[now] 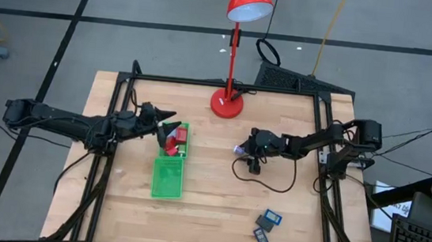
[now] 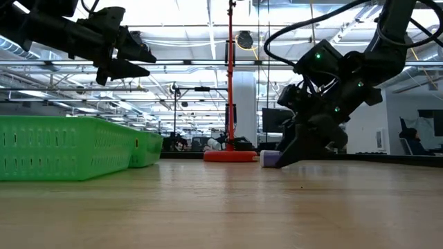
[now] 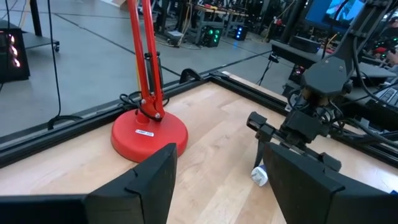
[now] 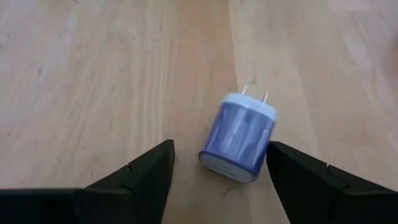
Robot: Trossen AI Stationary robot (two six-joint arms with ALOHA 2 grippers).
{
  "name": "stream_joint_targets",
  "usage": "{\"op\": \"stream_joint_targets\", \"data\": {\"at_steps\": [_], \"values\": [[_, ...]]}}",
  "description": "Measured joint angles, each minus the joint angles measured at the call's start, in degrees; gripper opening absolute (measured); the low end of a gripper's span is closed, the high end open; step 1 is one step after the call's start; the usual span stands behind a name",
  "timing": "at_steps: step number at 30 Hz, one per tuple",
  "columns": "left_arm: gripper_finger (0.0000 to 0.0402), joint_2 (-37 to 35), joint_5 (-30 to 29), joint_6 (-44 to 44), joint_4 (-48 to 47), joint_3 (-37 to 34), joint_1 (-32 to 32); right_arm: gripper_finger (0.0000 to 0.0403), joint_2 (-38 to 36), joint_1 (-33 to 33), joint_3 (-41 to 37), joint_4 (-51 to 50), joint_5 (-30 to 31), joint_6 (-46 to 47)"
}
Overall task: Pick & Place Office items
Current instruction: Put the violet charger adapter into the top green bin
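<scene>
A: What is seen from above?

B: The left gripper is held over the top end of the green tray, where red blocks are gathered. The right gripper is lowered onto the table near its middle, with a whitish-blue plug adapter just at its tips. Two dark rectangles with blue faces lie well apart from it, near the table's front right. A red desk lamp is stood at the back edge.

A: And from table height?

B: The left gripper is seen raised above the tray; its fingers stand slightly parted and nothing is gripped. The right gripper is set down at the tabletop, the adapter lying right against its tip.

A: The left wrist camera?

B: Two parted fingers with nothing between them — the lamp base and the right arm's gripper are seen beyond, the adapter beside it.

A: The right wrist?

B: The adapter is framed between spread fingers — prongs pointed away, flat on the wood; the pads are not closed on it.
</scene>
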Motion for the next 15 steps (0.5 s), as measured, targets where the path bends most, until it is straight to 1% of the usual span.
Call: {"op": "stream_joint_targets", "data": {"at_steps": [3,7,11,15], "values": [[0.0242,0.0,0.0,0.7,0.0,0.0,0.0,0.0236,-0.7,0.0,0.0,0.4,0.3,0.1],[0.0242,0.0,0.0,0.9,0.1,0.0,0.0,0.0228,-0.7,0.0,0.0,1.5,0.4,3.2],[0.0241,0.0,0.0,0.9,0.2,0.0,0.0,0.0222,-0.7,0.0,0.0,1.8,0.6,3.8],[0.0241,0.0,-0.1,1.0,0.6,0.0,0.0,0.0212,-0.7,0.0,0.0,1.5,3.5,3.8]]}}
